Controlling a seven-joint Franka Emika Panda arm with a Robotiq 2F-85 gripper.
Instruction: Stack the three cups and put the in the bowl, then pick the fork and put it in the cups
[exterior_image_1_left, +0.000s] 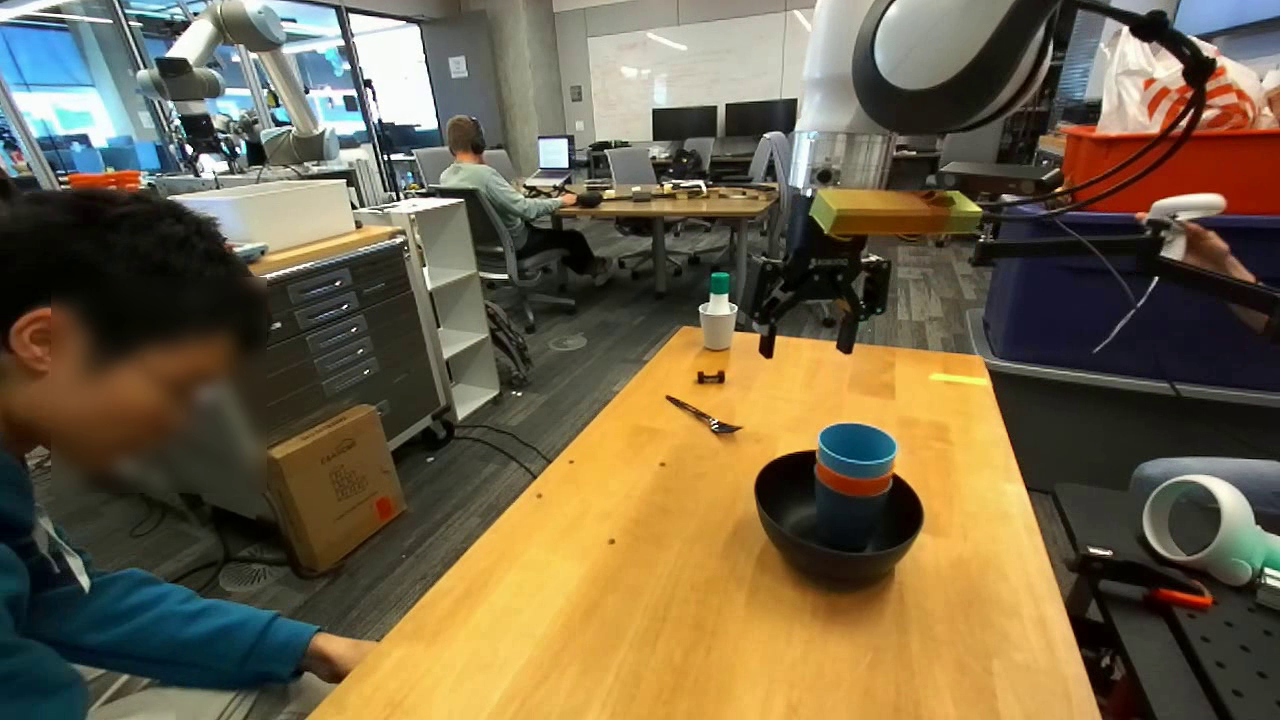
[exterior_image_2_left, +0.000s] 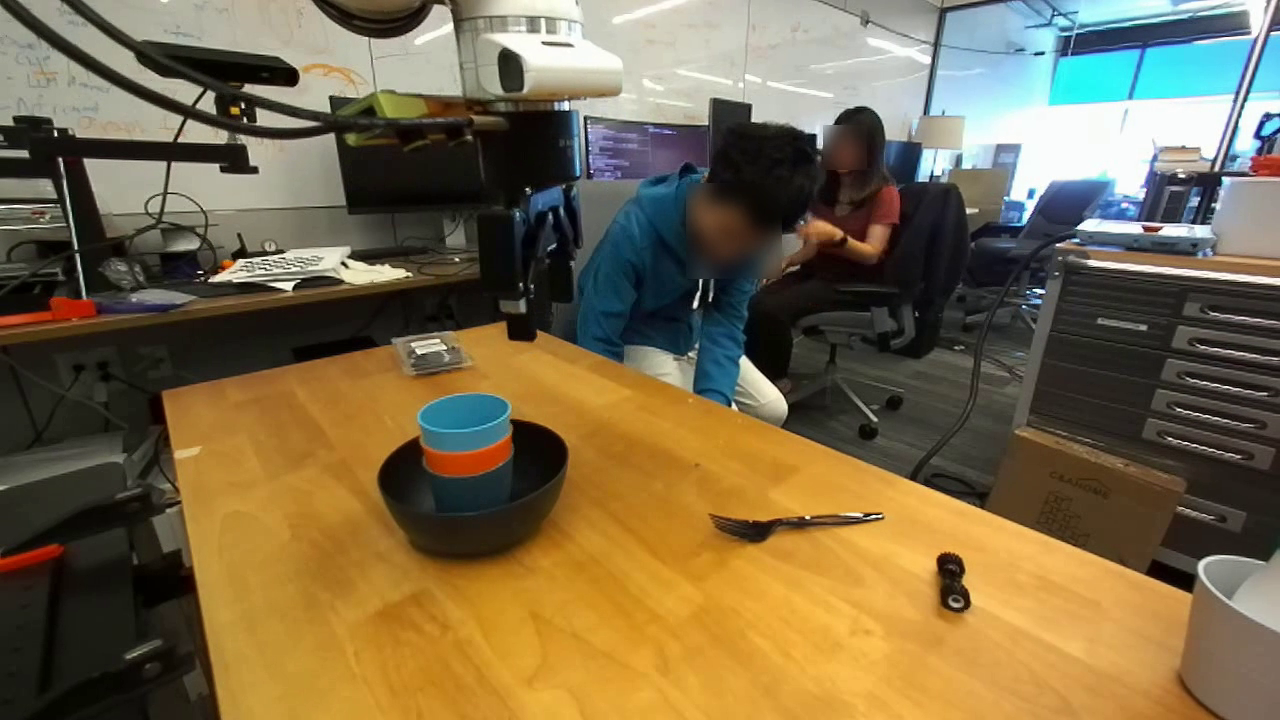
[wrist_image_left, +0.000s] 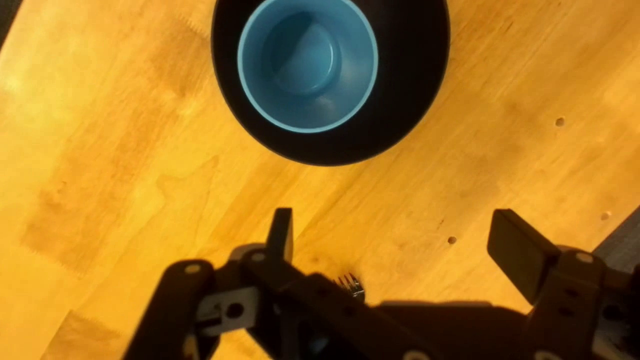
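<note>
In both exterior views the three cups stand nested upright inside the black bowl (exterior_image_1_left: 785, 550). The light blue cup (exterior_image_1_left: 857, 455) is on top, the orange cup (exterior_image_2_left: 468, 461) shows as a band under it, and the dark teal cup (exterior_image_2_left: 472, 490) is lowest. On the bare wood lies the black fork (exterior_image_2_left: 800, 522), apart from the bowl. My gripper (exterior_image_1_left: 807, 343) hangs above the table, open and holding nothing. Seen from the wrist, the gripper (wrist_image_left: 392, 215) has its fingers wide apart below the bowl (wrist_image_left: 330, 150); only the fork's tines (wrist_image_left: 354, 287) peek out past a finger linkage.
A small black dumbbell-shaped part (exterior_image_2_left: 952, 582) lies near the fork. At one table end stands a white cup (exterior_image_1_left: 718, 328) with a green-capped bottle in it. A clear packet (exterior_image_2_left: 431, 353) rests near another edge. A person in blue (exterior_image_2_left: 650, 270) leans close beside the table.
</note>
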